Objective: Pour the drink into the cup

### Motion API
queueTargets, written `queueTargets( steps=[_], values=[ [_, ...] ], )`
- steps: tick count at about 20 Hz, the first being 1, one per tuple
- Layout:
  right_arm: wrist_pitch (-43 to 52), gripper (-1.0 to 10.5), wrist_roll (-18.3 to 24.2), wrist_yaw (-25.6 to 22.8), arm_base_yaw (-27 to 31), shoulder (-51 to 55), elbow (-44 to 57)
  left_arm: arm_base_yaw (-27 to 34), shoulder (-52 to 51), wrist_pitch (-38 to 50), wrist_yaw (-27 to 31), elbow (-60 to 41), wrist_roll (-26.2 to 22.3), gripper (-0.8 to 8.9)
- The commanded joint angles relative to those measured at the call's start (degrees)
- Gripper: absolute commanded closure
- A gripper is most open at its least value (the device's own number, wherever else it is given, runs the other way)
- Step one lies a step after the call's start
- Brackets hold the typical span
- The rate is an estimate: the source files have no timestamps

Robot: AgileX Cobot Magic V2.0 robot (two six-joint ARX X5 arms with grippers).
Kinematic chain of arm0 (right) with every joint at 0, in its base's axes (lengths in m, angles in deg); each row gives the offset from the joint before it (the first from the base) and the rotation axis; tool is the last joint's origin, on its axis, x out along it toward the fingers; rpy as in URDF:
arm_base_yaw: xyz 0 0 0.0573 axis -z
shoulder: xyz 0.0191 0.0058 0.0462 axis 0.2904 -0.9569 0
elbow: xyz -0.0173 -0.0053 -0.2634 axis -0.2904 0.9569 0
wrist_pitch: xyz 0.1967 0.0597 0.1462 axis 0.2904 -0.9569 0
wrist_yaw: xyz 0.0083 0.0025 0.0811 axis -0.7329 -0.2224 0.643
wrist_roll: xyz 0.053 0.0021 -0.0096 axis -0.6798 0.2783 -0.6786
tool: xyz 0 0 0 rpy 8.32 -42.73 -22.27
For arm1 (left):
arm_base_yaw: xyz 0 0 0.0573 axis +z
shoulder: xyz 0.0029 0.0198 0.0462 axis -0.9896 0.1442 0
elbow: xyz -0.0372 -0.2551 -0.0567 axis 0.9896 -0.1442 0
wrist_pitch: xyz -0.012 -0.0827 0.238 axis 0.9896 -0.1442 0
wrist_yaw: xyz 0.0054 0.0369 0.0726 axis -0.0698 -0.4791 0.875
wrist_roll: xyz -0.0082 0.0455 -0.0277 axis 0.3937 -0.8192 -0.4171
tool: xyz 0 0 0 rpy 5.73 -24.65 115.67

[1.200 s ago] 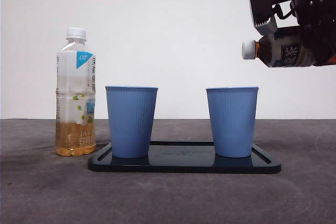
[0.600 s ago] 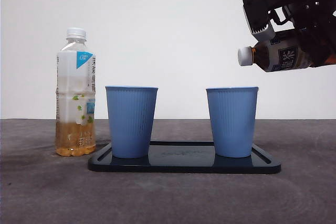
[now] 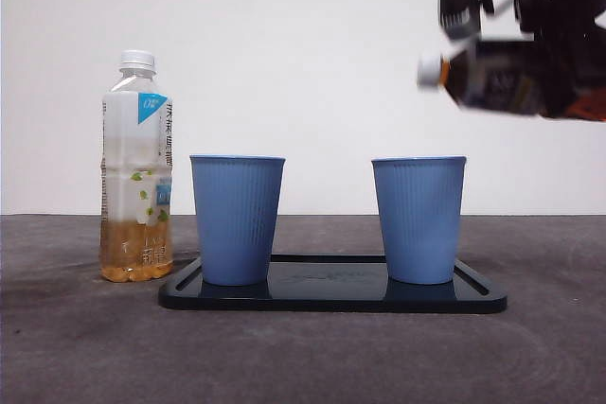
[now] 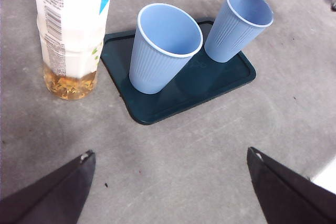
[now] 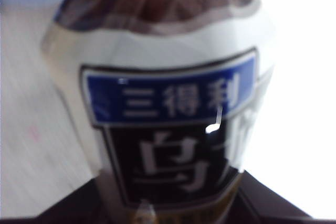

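Now my right fingers (image 3: 544, 63), clamped on the dark bottle (image 3: 492, 78), have lifted it and leveled its still-capped neck above the right cup (image 3: 418, 219), and are turning it back upright; my left fingers (image 4: 168, 187) wait open.

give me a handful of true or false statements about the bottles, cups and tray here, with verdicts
1. Both blue cups stand upright on the dark tray. True: the left cup and the right cup are both on it.
2. The clear bottle stands on the tray. False: it stands on the table beside the tray.
3. The right hand holds the dark bottle tipped on its side above the right cup. True.
4. The dark bottle's white cap is off. False: it is on.
5. The left hand grips the left cup. False: it is open, apart from it.
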Motion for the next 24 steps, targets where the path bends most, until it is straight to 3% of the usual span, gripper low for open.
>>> queueTargets(
  steps=[1, 3, 5, 7, 9, 15, 24],
  values=[
    [1.99, 8.7, -15.96, 4.70, 1.20, 5.55, -3.15, -0.22, 0.20, 0.63, -0.28, 1.18, -0.68, 3.47],
    [1.90, 8.7, -27.43, 13.29, 4.39, 9.88, -3.13, -0.22, 0.20, 0.63, -0.26, 1.18, -0.68, 3.47],
    [2.84, 8.7, -35.47, 23.76, 8.96, 13.35, -2.82, -0.22, 0.20, 0.68, 0.00, 1.18, -0.68, 3.46],
    [4.70, 8.7, -39.54, 31.50, 13.14, 15.65, -1.55, -0.22, 0.20, 0.68, 1.25, 1.18, -0.63, 3.44],
    [9.51, 8.7, -43.30, 35.45, 15.69, 17.97, 2.43, -0.22, 0.20, 0.68, 1.79, 1.18, -0.61, 3.44],
    [33.38, 8.7, -54.14, 37.27, 17.77, 21.57, 20.63, -0.22, 0.20, 0.66, 1.84, 1.18, -0.52, 3.44],
    [58.58, 8.7, -57.51, 37.35, 17.81, 8.52, 31.52, -0.22, 0.20, 0.66, 1.86, 1.18, -0.57, 3.44]
  ],
)
